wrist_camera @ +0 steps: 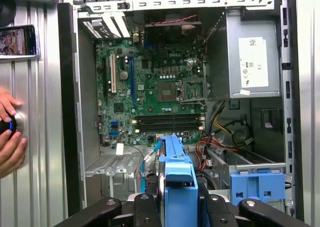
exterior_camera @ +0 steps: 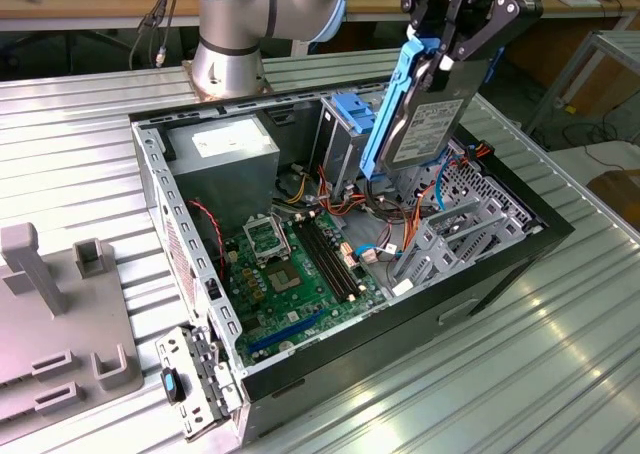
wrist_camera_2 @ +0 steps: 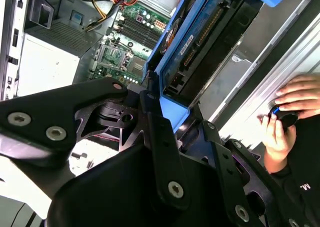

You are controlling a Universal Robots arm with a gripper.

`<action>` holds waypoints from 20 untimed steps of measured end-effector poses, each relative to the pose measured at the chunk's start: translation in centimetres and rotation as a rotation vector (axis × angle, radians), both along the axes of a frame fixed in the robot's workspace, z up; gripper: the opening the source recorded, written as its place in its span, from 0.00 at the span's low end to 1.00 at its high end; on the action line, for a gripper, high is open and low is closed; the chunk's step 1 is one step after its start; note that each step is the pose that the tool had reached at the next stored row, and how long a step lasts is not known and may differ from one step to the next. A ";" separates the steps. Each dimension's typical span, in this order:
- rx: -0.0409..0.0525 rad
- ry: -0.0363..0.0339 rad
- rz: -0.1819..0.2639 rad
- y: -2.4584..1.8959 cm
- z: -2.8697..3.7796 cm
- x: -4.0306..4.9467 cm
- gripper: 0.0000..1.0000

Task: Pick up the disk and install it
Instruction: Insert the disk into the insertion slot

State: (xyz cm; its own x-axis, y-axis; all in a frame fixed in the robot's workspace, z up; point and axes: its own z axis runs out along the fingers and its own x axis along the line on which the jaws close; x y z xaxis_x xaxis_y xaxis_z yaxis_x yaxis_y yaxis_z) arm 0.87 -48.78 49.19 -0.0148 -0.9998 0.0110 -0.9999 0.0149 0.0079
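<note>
Where the ribbed metal worktop (exterior_camera: 560,374) lies nearest in the exterior view, an open computer case (exterior_camera: 520,249) rests on it. Inside the case lies the green motherboard (exterior_camera: 300,274), with a grey power supply (exterior_camera: 225,154) behind it. Farther back, the end effector (exterior_camera: 455,49) is closed tight on the upper end of the disk (exterior_camera: 430,124). The disk hangs tilted in the air over the drive bays, just beside a pale-blue bracket (exterior_camera: 355,109). Beyond stands the arm's base (exterior_camera: 230,64). In the first wrist view a person's hand (wrist_camera: 10,142) rests on a round knob (wrist_camera: 7,124) beside the case.
</note>
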 end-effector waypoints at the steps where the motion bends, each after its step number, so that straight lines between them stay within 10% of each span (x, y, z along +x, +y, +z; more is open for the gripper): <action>1: 0.0000 0.0000 0.000 0.00 -0.02 0.03 0.37; 20: 0.0033 -0.0039 0.000 0.00 -0.32 0.24 0.37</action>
